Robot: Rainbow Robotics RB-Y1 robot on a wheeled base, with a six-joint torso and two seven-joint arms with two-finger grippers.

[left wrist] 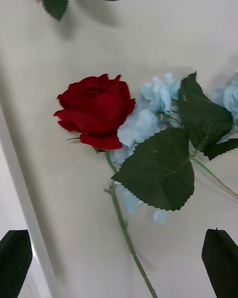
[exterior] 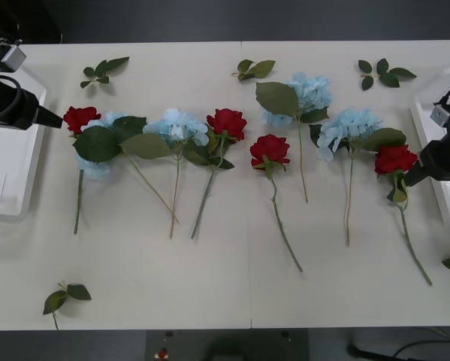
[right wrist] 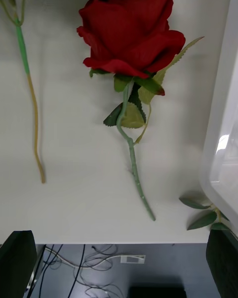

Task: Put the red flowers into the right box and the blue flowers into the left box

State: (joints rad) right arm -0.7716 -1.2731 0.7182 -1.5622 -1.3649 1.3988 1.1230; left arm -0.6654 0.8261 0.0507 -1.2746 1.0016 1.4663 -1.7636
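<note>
Two open tools [right wrist: 119, 263] [left wrist: 119, 260], roses [right wrist: 130, 30] [left wrist: 95, 110] just beyond

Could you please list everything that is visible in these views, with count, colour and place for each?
red flowers: four, deep red, lying across the table; one at the far left, two near the middle, one at the far right.
blue flowers: four, pale blue with broad green leaves, lying between the roses.
loose leaf sprigs: five, green; three along the far edge, one near the front left, one at the right edge.
left box: one, white, at the table's left end.
right box: one, white, at the table's right end.
table: one, white.
left gripper: black fingers, open, above the leftmost rose.
right gripper: black fingers, open, above the rightmost rose.
</note>
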